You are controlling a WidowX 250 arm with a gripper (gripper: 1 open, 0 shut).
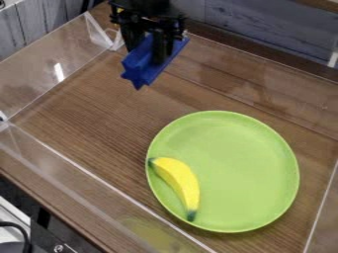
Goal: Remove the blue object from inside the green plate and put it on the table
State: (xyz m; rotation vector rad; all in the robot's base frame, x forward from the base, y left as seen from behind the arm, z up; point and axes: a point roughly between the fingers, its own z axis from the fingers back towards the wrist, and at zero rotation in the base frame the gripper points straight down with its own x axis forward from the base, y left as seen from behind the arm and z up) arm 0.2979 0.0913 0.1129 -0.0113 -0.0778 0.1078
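My gripper (154,44) hangs at the upper left of the camera view, pointing down and shut on the blue object (145,63). The royal-blue block dangles tilted from the black fingers, lifted above the table (93,119) and well clear of the green plate (251,158). The large lime-green plate lies on the table at the lower right, apart from the gripper.
A yellow banana (177,184) lies in the plate's left part. Low clear plastic walls (40,74) border the wood-grain tabletop. A yellow-and-white object (128,15) sits beyond the far wall, partly hidden by the arm.
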